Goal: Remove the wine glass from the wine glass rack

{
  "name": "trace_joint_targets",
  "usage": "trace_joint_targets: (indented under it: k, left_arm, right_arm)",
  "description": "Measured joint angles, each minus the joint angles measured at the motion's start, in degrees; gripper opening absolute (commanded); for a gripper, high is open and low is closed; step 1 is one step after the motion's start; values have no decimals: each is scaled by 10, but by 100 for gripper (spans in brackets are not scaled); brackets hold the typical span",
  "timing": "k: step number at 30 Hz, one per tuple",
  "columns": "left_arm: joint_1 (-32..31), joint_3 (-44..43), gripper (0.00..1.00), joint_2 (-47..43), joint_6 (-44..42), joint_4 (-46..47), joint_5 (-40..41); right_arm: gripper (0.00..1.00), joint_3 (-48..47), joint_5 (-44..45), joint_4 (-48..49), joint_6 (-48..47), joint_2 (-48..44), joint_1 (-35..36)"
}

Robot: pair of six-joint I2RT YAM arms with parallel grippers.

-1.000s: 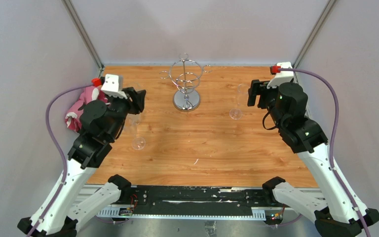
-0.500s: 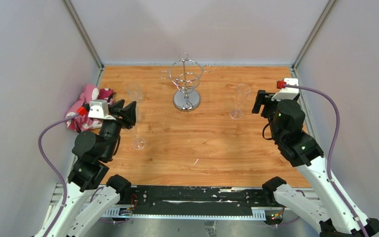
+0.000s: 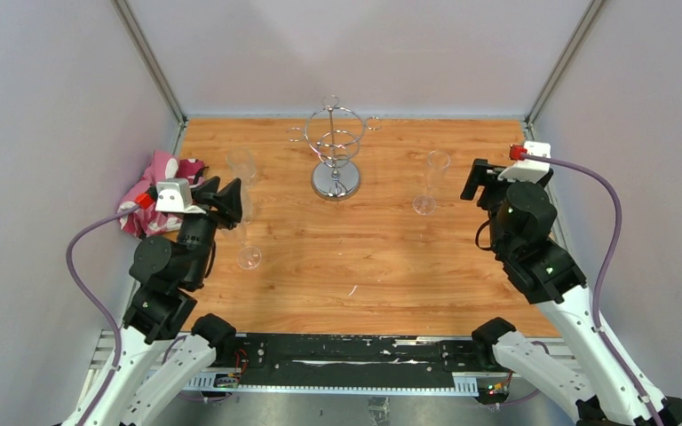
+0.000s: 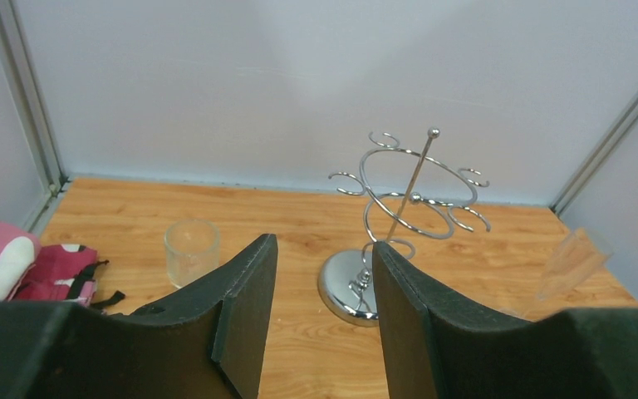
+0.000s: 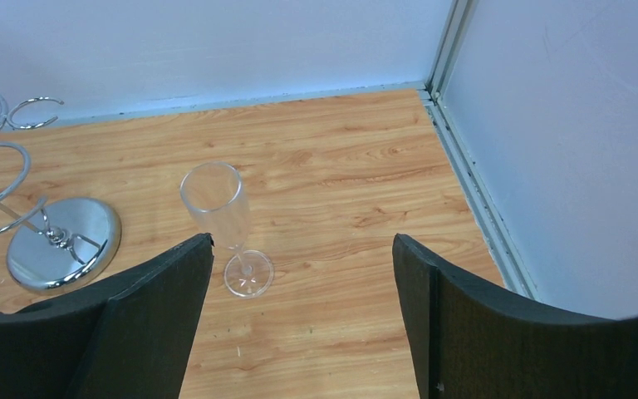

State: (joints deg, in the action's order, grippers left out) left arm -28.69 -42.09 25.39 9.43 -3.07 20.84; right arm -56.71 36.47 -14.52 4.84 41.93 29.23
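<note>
A wooden table [image 3: 382, 257] with orange-brown grain fills the middle of the top view, closed in by pale lilac walls [image 3: 44, 133]. Metal corner posts [image 3: 146, 58] run up towards the upper left and upper right. A crumpled pink cloth [image 3: 155, 191] with white patches lies at the table's left edge, against the wall; the left wrist view shows a black strap on it. Just to its right stands a short, straight-sided clear glass [image 3: 241, 167]. A small white scrap [image 3: 352, 289] lies low in the middle. A black rail [image 3: 346, 351] runs along the bottom edge.
</note>
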Motion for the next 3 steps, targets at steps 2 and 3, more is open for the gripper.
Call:
trace_joint_targets:
  k: [2,3]
  left_arm:
    - [0,0,51,0,0,0,0]
    - [0,0,51,0,0,0,1]
  right_arm:
    - [86,0,7,0,0,0,0]
    - [86,0,12,-1,0,2,0]
